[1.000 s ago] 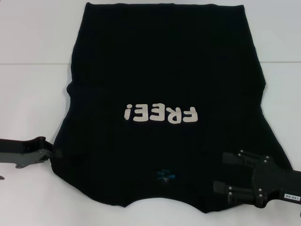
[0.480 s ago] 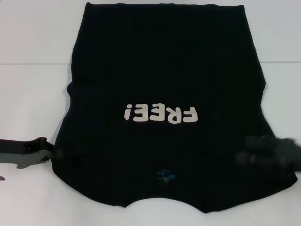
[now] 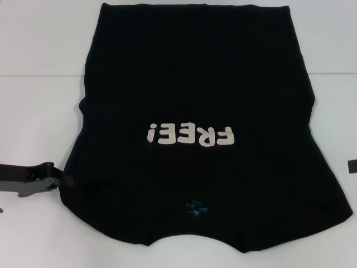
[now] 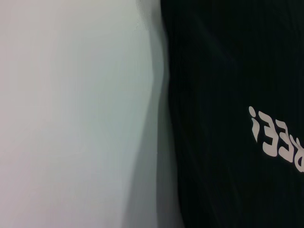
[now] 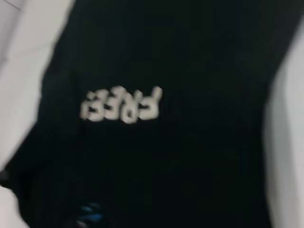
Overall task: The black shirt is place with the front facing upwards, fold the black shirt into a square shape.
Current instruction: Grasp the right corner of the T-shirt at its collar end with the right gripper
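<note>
shirt (image 3: 195, 84) covers table centre | bare table (image 3: 39, 111) both sides | left claw (image 3: 56, 181) at sleeve edge

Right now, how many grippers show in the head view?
1 clearly: the left gripper at the black shirt's left sleeve edge. A dark sliver at the frame's right edge may be the right arm; its gripper is out of view.

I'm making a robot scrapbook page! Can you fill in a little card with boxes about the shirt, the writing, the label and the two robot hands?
shirt: black shirt, spread flat, front up, not folded yet
writing: cream "FREE!" lettering on the chest
label: small blue neck label at the collar, near the robot
table: white table
left gripper: left gripper at the shirt's left sleeve edge
right gripper: almost out of the head view at its right edge
</note>
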Motion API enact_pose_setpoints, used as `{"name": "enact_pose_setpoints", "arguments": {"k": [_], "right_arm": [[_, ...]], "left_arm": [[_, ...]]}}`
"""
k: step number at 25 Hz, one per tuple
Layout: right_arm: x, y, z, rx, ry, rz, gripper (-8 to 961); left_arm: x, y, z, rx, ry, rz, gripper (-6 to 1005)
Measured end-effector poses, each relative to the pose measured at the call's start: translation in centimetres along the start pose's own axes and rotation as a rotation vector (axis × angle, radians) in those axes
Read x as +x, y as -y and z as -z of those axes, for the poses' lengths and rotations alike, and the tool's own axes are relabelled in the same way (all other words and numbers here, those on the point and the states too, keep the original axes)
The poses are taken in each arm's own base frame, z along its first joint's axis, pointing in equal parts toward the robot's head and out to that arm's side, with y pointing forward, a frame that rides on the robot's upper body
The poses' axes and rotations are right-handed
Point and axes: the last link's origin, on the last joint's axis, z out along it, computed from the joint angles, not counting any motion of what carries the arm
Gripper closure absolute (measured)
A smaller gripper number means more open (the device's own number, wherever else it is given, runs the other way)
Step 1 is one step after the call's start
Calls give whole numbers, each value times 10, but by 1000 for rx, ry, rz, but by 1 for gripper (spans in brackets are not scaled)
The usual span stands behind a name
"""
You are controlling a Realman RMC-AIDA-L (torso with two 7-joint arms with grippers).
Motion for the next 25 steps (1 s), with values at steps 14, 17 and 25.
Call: {"name": "enact_pose_setpoints", "arguments": {"k": [14,17,25], "right_arm": [[4,7,-24,133,-136,-18,103],[6,6,-29,135,-146,-12,103],[9,7,-41,147,-147,-1,102]], "left_arm": [[3,-4,-1,-6,3,-22,964],[3,-4,-1,-7,2,-21,964],[2,-5,-2,-11,3,-23,964]]}}
